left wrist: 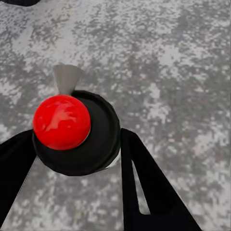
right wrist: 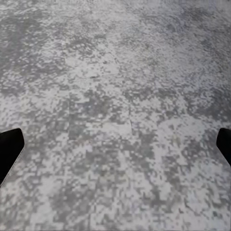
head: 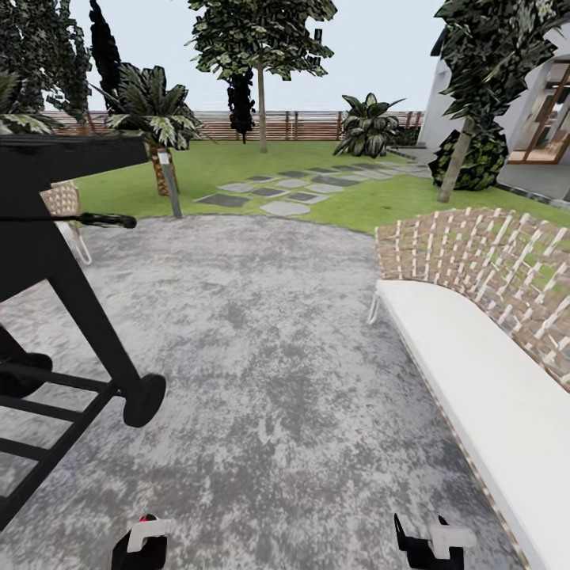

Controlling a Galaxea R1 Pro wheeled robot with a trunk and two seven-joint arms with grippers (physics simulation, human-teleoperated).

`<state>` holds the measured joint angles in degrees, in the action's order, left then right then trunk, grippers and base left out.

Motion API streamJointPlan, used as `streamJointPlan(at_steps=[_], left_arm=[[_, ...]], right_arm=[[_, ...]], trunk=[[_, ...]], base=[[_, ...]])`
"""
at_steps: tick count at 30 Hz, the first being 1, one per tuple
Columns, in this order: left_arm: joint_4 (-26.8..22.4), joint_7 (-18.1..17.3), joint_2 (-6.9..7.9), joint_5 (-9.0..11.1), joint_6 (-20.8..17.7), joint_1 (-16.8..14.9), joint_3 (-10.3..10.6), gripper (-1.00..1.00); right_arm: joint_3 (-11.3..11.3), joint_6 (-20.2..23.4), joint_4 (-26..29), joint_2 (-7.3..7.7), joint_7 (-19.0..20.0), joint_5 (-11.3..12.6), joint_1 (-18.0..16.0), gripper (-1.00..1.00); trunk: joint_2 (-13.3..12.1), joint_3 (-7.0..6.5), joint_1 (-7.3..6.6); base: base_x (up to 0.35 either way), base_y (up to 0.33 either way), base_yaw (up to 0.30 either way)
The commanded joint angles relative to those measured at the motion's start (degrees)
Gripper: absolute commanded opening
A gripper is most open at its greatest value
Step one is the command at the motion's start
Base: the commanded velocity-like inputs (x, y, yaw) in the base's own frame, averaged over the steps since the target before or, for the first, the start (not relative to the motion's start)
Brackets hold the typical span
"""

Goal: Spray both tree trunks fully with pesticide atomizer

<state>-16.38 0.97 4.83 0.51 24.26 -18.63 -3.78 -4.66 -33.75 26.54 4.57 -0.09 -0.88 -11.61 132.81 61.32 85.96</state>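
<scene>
The left claw (left wrist: 77,159) is clamping the pesticide atomizer (left wrist: 77,132), centre-left of its wrist view. The right claw (right wrist: 115,144) is hanging wide open, empty, over grey floor (right wrist: 115,72). Trees (head: 261,47) are standing at the frame's top.

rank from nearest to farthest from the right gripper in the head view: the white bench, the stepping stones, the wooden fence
1. White bench: just ahead of the right gripper, on its right side.
2. Stepping stones: farther ahead, on the lawn past the grey paving.
3. Wooden fence: farthest, along the garden's back edge.
</scene>
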Motion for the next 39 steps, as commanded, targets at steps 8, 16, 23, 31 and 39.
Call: streamJointPlan(at_steps=[8, 16, 23, 31, 39], left_arm=[[0.0, 0.0, 0.01, 0.0, 0.0, 0.0, 0.0, -1.0], [0.0, 0.0, 0.02, 0.0, 0.0, 0.0, 0.0, -1.0], [0.0, 0.0, 0.03, 0.0, 0.0, 0.0, 0.0, -1.0], [0.0, 0.0, 0.02, 0.0, 0.0, 0.0, 0.0, -1.0], [0.0, 0.0, 0.0, 0.0, 0.0, 0.0, 0.0, -1.0]], right_arm=[[0.0, 0.0, 0.0, 0.0, 0.0, 0.0, 0.0, 1.0], [0.0, 0.0, 0.0, 0.0, 0.0, 0.0, 0.0, 1.0], [0.0, 0.0, 0.0, 0.0, 0.0, 0.0, 0.0, 1.0], [0.0, 0.0, 0.0, 0.0, 0.0, 0.0, 0.0, 1.0], [0.0, 0.0, 0.0, 0.0, 0.0, 0.0, 0.0, 1.0]], trunk=[[0.0, -0.6, 0.0], [0.0, -1.22, 0.0], [0.0, -1.29, 0.0], [0.0, -1.29, 0.0], [0.0, -1.29, 0.0]], base=[[0.336, 0.0, 0.0], [0.337, 0.0, 0.0], [0.338, 0.0, 0.0], [0.338, 0.0, 0.0], [0.338, 0.0, 0.0]])
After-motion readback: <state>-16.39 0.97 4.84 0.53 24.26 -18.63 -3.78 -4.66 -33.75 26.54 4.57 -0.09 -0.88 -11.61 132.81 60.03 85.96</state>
